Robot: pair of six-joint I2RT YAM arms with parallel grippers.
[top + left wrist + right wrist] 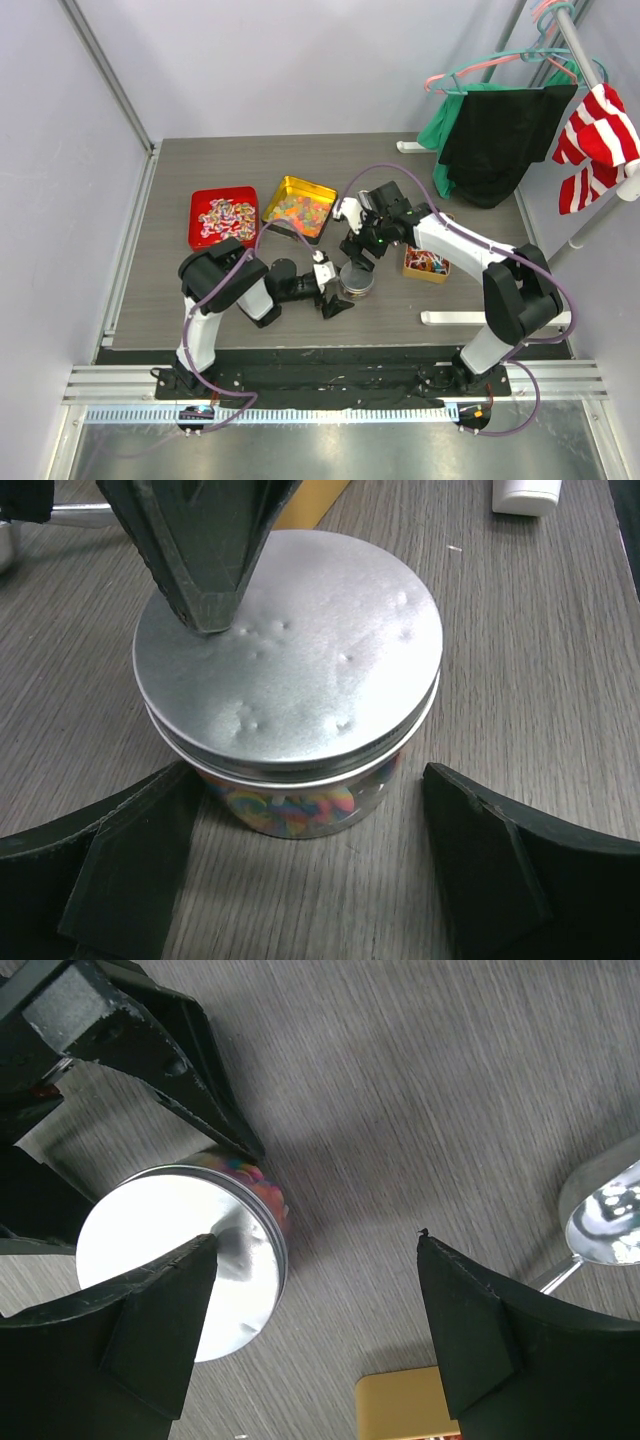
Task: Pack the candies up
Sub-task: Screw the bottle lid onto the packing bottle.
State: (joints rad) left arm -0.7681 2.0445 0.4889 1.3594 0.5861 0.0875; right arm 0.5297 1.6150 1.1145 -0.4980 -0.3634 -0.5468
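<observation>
Nearest the arm bases: left gripper (335,288), spread wide, straddling a small round jar (300,765) on the table (160,200). Fingers (130,870) either side of the clear wall, a gap showing on one side, gripping nothing. Inside the jar, candies (290,810) in mixed colours showing through the wall, under a silver lid (300,640) sitting on top.

Just beyond: right gripper (355,258), wide apart too and holding nothing, one fingertip (205,600) touching the lid near its edge.

To its right, a small yellow box (427,264) of sweets and a spoon (600,1215).

Farther back on the left, more candies in a red tray (224,191) and a yellow tray (310,186), side by side.

Farthest, at the right rear, clothes (505,135) on hangers.
</observation>
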